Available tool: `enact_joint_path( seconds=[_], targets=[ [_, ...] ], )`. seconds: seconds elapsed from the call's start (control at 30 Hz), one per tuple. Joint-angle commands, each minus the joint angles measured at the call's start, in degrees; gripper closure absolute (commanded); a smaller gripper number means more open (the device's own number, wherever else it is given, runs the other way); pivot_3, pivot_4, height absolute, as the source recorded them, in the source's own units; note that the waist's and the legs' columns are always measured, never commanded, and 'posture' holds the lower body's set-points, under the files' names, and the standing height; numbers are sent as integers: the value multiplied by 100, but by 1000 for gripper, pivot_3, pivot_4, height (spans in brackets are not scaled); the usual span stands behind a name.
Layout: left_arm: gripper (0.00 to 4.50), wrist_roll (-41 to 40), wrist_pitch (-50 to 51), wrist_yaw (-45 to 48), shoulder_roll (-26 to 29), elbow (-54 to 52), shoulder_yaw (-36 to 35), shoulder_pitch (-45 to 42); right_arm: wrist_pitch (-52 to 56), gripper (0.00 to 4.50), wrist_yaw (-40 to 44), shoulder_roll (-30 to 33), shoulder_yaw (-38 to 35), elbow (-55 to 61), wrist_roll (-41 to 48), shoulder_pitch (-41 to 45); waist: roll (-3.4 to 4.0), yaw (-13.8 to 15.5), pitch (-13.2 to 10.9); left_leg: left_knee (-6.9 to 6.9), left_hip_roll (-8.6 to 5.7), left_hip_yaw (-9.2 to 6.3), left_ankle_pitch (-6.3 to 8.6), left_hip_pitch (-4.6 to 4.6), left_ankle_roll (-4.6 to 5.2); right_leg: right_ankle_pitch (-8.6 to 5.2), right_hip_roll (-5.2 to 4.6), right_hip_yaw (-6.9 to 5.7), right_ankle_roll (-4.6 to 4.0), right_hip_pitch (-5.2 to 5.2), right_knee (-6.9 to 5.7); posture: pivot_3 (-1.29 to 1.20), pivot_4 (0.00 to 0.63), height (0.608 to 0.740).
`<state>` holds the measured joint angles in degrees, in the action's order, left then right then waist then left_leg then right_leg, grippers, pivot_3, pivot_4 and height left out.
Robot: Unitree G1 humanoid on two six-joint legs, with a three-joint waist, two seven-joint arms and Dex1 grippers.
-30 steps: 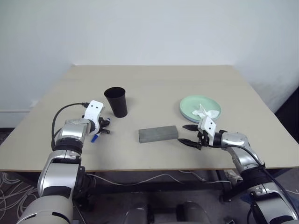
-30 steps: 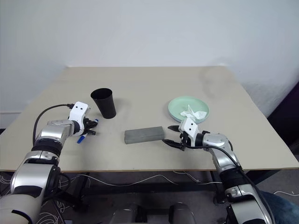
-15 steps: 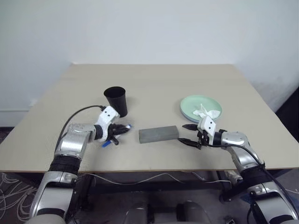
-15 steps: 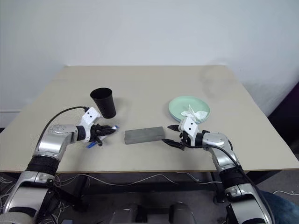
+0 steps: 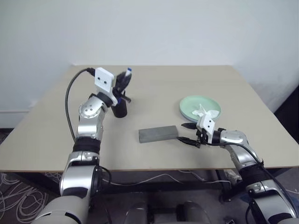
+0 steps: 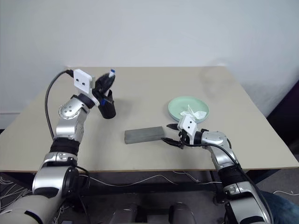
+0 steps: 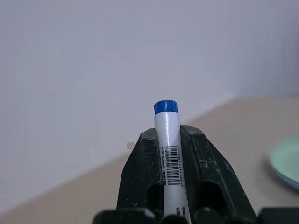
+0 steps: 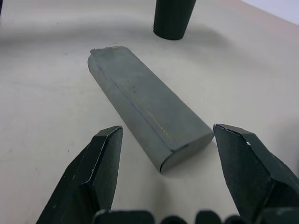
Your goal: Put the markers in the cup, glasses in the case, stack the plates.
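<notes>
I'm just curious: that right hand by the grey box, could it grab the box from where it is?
Probably yes. The right hand is open beside the near end of the grey case, which lies closed on the table with nothing between them.

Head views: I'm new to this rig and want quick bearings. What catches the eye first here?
The left pincer, raised over the cup at the table's left, grips a blue-capped marker pointing up. Near the front edge, the right pincer sits open at one end of the closed grey case. Behind it, on the right, a crumpled tissue lies on the green plate.
</notes>
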<state>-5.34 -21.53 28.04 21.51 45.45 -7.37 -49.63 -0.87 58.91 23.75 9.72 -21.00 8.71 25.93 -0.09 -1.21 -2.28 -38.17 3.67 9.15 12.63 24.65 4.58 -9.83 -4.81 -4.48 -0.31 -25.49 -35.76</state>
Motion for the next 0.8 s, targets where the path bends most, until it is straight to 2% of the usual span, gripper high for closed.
enact_joint_path(
  seconds=[0.03,0.23,0.33,0.57,0.8],
  targets=[
    [4338,646,-1142,-1318,170,885,-8,-629,-87,1139,-33,3,-89,130,25,130,-1,0,0,0,-2,0,0,1,1,0,-1,0,1,1,1,0,0,740],
    [4338,1583,-1999,-2665,250,2039,465,-1054,-21,1139,-77,-7,-140,234,81,90,-1,1,0,2,-3,0,0,2,8,-6,1,0,10,0,1,0,0,740],
    [4338,1696,-2093,-2844,205,2309,557,-1137,155,1139,-33,-12,-239,415,287,65,-2,-2,0,2,-3,1,0,3,8,-6,0,-1,11,-2,1,0,0,740],
    [4338,2104,-2175,-3435,201,2615,823,-1280,1864,1139,88,1,-893,1556,1798,101,-3,2,0,2,-2,-8,2,9,11,-7,-2,-2,10,-7,2,0,0,740],
    [4338,2253,-2089,-3666,182,2793,962,-1363,2263,1139,-38,33,-1016,1951,2003,-4,-3,2,0,4,-2,-11,4,9,14,-7,-5,-6,9,-8,3,0,0,740]
  ],
)
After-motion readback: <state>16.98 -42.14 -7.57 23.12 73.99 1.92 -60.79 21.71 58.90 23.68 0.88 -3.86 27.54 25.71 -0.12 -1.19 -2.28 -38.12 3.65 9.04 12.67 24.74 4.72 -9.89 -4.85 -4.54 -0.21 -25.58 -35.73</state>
